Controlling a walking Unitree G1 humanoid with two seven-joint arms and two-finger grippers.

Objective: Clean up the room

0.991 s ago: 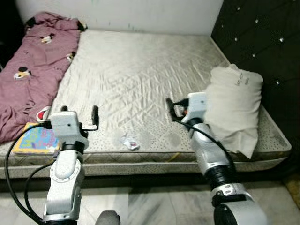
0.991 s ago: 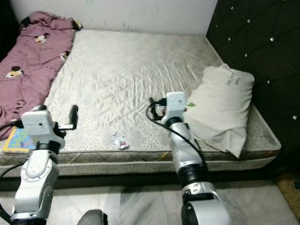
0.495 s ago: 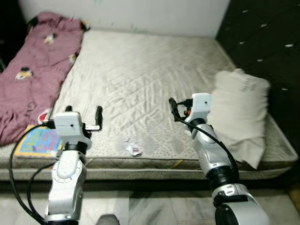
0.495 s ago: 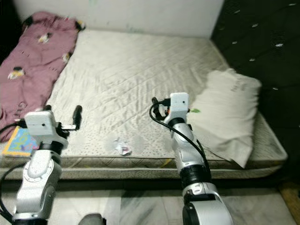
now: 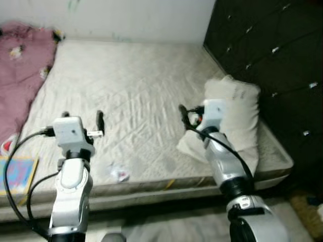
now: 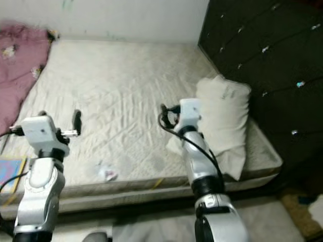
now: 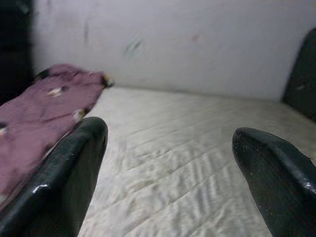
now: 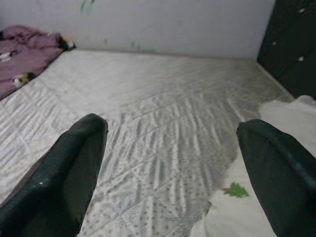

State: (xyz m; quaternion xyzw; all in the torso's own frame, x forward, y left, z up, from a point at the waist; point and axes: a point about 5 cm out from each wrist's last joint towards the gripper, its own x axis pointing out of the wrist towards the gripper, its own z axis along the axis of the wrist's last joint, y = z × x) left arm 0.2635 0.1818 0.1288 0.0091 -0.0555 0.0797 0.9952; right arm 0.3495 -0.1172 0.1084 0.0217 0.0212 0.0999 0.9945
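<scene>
A bare quilted mattress point(image 5: 136, 91) lies before me. Near its front edge sits a small crumpled wrapper point(image 5: 119, 173). A white pillow point(image 5: 237, 118) rests at the right side, against the dark tufted headboard point(image 5: 267, 55). A pink cartoon-print blanket point(image 5: 20, 65) is bunched at the far left, and a colourful book point(image 5: 15, 174) lies at the left front corner. My left gripper point(image 5: 82, 117) hovers open over the mattress front, up and left of the wrapper. My right gripper point(image 8: 173, 128) is open too, held just left of the pillow point(image 8: 232, 212), with nothing between its fingers.
A white wall point(image 5: 126, 17) runs behind the bed. The pale tiled floor point(image 5: 166, 227) shows below the mattress edge. Something small and pale lies on the floor at the far right point(image 6: 315, 209).
The camera has swung to the right, so bed, blanket and book have slid left in the picture. Both arms keep the same raised, open pose.
</scene>
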